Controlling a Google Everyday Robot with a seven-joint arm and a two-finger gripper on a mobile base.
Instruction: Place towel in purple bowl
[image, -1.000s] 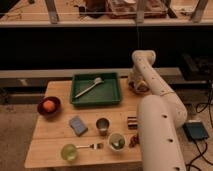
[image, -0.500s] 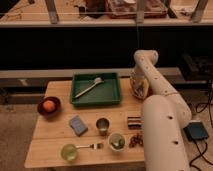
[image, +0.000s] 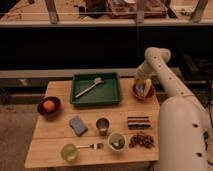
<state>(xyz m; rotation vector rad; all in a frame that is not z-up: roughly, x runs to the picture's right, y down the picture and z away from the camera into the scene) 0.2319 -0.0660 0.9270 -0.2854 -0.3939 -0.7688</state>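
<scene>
One gripper (image: 143, 89) over orange bowl (image: 135, 94)

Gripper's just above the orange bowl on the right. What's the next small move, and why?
Probably lift straight up a little. The gripper is just above the orange bowl, fingers shut, seemingly on the towel. It must clear the rim before crossing the green tray to the purple bowl.
</scene>
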